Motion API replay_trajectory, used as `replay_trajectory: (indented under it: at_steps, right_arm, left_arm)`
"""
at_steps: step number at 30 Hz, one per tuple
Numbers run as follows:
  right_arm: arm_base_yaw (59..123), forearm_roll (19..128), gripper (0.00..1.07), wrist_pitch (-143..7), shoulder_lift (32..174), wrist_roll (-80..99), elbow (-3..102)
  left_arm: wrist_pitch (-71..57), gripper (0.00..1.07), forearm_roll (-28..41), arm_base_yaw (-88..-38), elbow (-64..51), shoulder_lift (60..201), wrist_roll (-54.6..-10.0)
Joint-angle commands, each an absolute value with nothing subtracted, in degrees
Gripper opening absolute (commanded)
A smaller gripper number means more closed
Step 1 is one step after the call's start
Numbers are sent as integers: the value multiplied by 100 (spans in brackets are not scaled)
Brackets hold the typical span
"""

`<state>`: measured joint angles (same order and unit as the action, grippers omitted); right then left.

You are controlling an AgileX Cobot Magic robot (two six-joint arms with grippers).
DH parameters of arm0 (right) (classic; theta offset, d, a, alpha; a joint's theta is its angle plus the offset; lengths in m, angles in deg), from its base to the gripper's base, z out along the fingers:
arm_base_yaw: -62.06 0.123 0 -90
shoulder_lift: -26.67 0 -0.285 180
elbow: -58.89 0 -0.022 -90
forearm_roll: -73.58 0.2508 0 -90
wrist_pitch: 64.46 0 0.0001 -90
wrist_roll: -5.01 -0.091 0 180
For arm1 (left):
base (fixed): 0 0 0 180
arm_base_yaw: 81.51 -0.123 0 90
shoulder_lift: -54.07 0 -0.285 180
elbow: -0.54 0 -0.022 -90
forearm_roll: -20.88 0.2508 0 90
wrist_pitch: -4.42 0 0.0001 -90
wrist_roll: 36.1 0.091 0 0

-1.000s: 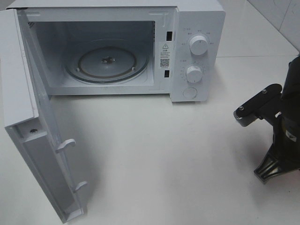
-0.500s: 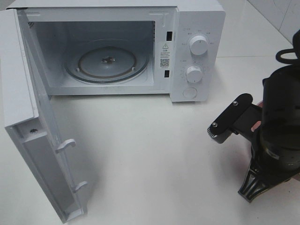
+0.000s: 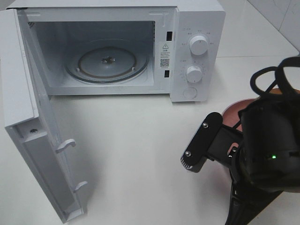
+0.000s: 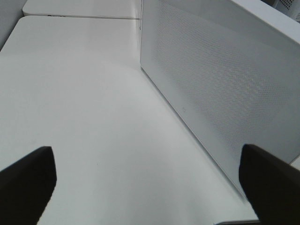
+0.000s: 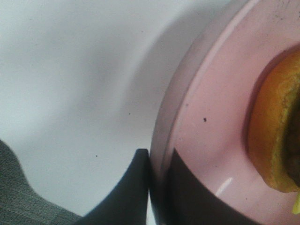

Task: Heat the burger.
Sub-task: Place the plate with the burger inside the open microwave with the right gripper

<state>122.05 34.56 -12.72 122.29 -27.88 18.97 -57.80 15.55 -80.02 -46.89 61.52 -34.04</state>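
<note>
Currently your right claw (image 5: 157, 164) is pinched narrow on the raised rim of a round, glossy pink plate (image 5: 206, 108), with one dark finger (image 5: 133, 187) outside the rim and the other inside it. The glossy golden-brown bun burger (image 5: 276, 136) sits on that plate, just beyond the inner finger and not touching it. Well apart from this claw, ahead and toward the other arm's side, the boxy white microwave oven (image 3: 197, 47) stands with its door (image 3: 28, 117) swung open, showing its round glass turntable (image 3: 107, 63). Your left claw (image 4: 150, 187) hangs wide and holds nothing. To carry well, I judge you should hold the plate level, move slowly so the burger cannot slide, and clear the oven's sill before lowering onto the turntable's centre.
</note>
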Motion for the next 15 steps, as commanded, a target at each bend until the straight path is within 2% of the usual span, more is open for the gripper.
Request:
replay_trajectory:
  at_steps: [1,7,15]
  right_arm:
    - [12468,3187,0,-951,12189,-2777,1903]
    - [12990,3095,0,-957,12189,-2771,1903]
    - [13167,2780,1,-1072,12189,-2507,1903]
  left_arm:
    - [-5705,98,1532,-8025,-4706,6049,-3439]
    - [-5705,98,1532,-8025,-4706,6049,-3439]
    - [-5705,98,1532,-8025,-4706,6049,-3439]
